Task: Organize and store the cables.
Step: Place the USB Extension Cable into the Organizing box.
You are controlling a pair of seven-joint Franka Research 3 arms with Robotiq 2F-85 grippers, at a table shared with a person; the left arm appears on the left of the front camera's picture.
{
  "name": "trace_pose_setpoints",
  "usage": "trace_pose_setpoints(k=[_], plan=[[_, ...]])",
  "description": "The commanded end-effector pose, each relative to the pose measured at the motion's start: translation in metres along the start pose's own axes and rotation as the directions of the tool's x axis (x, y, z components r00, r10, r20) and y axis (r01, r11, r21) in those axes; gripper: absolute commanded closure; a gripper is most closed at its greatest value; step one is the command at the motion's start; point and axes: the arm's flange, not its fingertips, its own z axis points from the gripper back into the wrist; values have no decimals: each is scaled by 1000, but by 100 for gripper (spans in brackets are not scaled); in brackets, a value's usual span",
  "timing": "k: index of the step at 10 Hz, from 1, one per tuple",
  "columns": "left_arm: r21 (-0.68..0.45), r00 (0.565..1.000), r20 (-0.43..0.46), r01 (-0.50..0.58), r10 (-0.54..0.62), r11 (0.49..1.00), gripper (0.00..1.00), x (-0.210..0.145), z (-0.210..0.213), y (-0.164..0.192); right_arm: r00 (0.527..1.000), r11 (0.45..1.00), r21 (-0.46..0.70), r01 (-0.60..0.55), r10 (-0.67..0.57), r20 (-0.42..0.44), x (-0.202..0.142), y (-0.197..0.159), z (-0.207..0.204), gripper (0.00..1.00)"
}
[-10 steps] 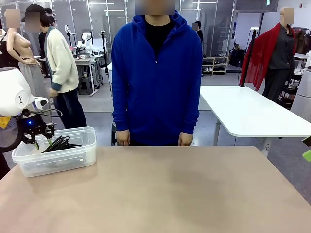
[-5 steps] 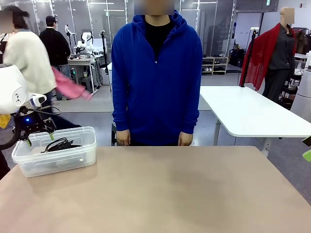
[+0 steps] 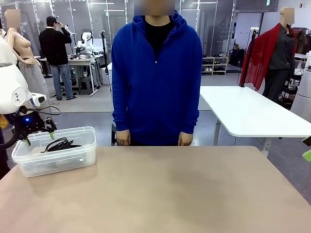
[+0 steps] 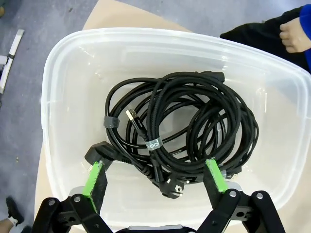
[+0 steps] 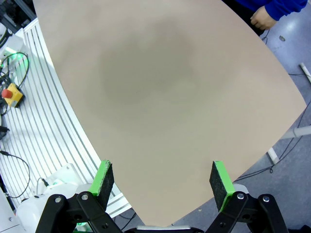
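The bin (image 3: pixel 54 156) sits on the table (image 3: pixel 160 194) at its far left corner. The cables (image 4: pixel 180 128) lie inside the bin, coiled together on its floor. The left gripper (image 3: pixel 38 139) hangs just above the bin's left end. The person (image 3: pixel 156 77) stands behind the table, right of the bin.

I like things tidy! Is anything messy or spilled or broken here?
Nothing stands out. The cables lie coiled inside the clear bin, none hanging over its rim. The left gripper hovers open above them, holding nothing.
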Motion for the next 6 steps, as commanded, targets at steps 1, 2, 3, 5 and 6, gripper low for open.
trace_pose_setpoints(k=[1, 2, 3, 5, 6], plan=[[0, 1000, 3, -2, 2, 1000, 0, 3, -1, 0, 1000, 1000, 2, -1, 1, 7, 1, 0, -1, 0], [0, 1000, 3, -2, 2, 1000, 0, 3, -1, 0, 1000, 1000, 2, -1, 1, 7, 1, 0, -1, 0], [0, 1000, 3, -2, 2, 1000, 0, 3, -1, 0, 1000, 1000, 2, -1, 1, 7, 1, 0, -1, 0], [0, 1000, 3, -2, 2, 1000, 0, 3, -1, 0, 1000, 1000, 2, -1, 1, 7, 1, 0, -1, 0], [0, 1000, 3, -2, 2, 1000, 0, 3, -1, 0, 1000, 1000, 2, -1, 1, 7, 1, 0, -1, 0]])
